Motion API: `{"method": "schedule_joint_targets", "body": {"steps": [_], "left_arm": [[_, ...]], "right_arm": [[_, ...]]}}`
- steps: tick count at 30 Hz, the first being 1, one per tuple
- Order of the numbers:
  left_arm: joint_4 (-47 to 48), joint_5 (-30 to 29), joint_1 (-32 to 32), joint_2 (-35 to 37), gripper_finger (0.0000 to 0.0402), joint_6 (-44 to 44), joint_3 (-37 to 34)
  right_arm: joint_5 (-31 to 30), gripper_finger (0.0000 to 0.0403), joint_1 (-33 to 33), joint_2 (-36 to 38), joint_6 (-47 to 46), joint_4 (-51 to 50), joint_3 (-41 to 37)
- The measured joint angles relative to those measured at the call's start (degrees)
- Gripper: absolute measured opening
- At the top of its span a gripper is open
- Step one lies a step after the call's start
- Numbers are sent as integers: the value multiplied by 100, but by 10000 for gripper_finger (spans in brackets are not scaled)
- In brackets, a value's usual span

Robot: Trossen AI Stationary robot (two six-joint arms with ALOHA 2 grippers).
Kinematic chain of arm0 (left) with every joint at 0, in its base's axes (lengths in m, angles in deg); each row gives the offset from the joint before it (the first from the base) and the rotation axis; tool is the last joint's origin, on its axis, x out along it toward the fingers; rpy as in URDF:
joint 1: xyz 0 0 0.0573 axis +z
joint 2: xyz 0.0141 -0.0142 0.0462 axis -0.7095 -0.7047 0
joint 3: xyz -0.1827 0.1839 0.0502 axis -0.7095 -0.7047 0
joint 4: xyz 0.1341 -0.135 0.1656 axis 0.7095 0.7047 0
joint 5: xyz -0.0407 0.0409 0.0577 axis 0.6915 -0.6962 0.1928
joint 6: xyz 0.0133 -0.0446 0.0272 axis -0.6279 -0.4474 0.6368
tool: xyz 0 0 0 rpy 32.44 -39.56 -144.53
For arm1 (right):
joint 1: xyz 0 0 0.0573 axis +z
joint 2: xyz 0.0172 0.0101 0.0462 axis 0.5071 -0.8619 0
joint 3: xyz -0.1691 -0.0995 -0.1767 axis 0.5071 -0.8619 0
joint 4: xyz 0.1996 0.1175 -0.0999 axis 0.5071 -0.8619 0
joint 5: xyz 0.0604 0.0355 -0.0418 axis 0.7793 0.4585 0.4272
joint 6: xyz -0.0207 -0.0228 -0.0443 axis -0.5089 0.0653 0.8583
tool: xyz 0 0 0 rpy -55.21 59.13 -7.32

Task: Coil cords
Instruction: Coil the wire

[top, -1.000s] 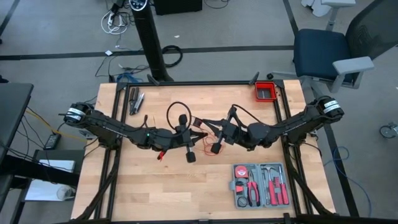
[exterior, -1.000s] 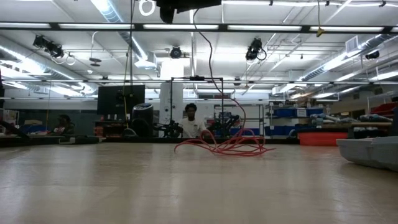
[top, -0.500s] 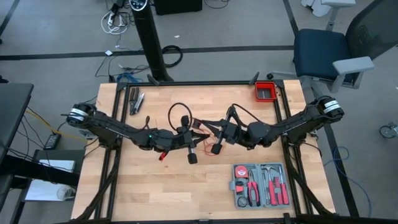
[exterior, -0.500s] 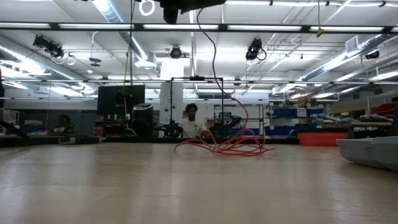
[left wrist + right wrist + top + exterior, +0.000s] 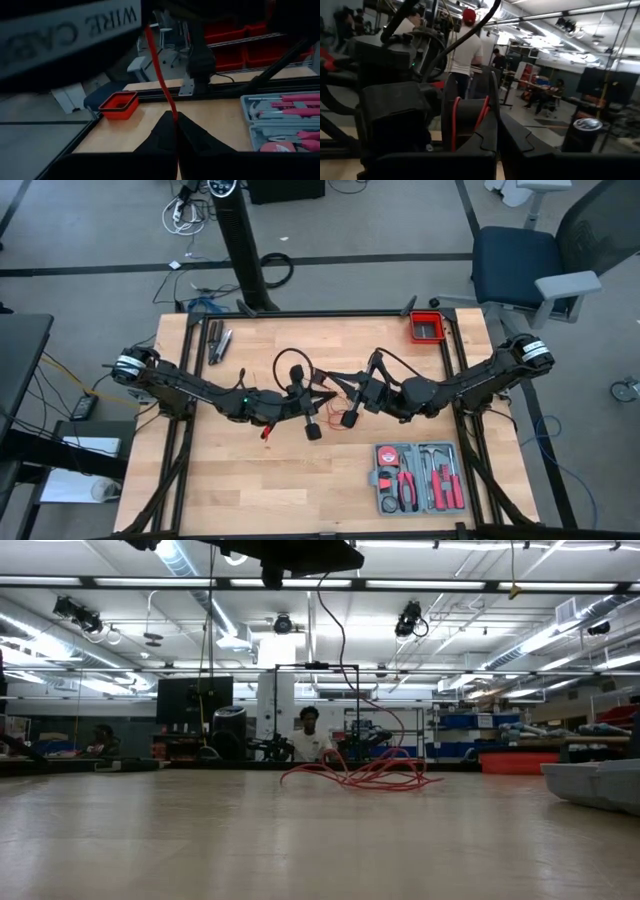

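Observation:
The thin red cord point(image 5: 360, 776) lies in a loose pile on the table's middle, and one strand point(image 5: 343, 645) rises from it to the grippers above. My left gripper point(image 5: 176, 120) and my right gripper point(image 5: 497, 131) meet high over the table's middle, close together point(image 5: 330, 391). The left is shut on the cord, the right on the rim of a dark spool. Between them a short stretch of cord point(image 5: 159, 75) runs straight. In the right wrist view two red strands point(image 5: 454, 125) run over the core of the spool. My left gripper pinches the cord point(image 5: 173, 113) between its two fingertips, coming in level from the table's left. From the tips the cord runs straight up to the spool in the right arm's gripper, drawn taut and clear of the table. My right gripper is shut on the spool's rim from the table's right, roughly level. Its own finger hides the place of contact. The rest of the cord hangs down to the pile on the table.
A grey tool case point(image 5: 418, 477) with red-handled tools lies open at the near right. A red bin point(image 5: 426, 328) sits at the far right corner, and a few tools point(image 5: 218, 340) at the far left. People stand in the room beyond point(image 5: 306, 732).
My left arm has eased a little down and toward the table's right, and shows lower in the low view. The hanging strand has swayed slightly. The left gripper has stayed shut on the cord and the right on the spool, and the pile has kept its place.

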Motion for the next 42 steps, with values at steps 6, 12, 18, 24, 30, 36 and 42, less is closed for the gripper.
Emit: {"method": "schedule_joint_targets", "body": {"steps": [6,12,18,24,30,36,42], "left_arm": [[568,-563,-2,176,3,-63,13],[952,-800,-37,487,3,22,-2],[1008,-783,-54,586,3,180,-2],[1097,-782,-68,585,4,353,134],[1147,-780,-151,588,4,619,317],[1474,-811,-181,588,10,580,439],[1739,-1005,-181,588,62,424,439]], "right_arm": [[-242,1,174,245,412,-403,-4],[-213,1,245,620,259,-1288,-2],[-76,1,261,915,176,-2081,2],[-33,1,259,1088,29,-2962,2],[121,1,232,1091,68,-3346,2],[-115,1,221,1087,241,-3531,2],[-122,1,217,1087,257,-3528,2]]}}
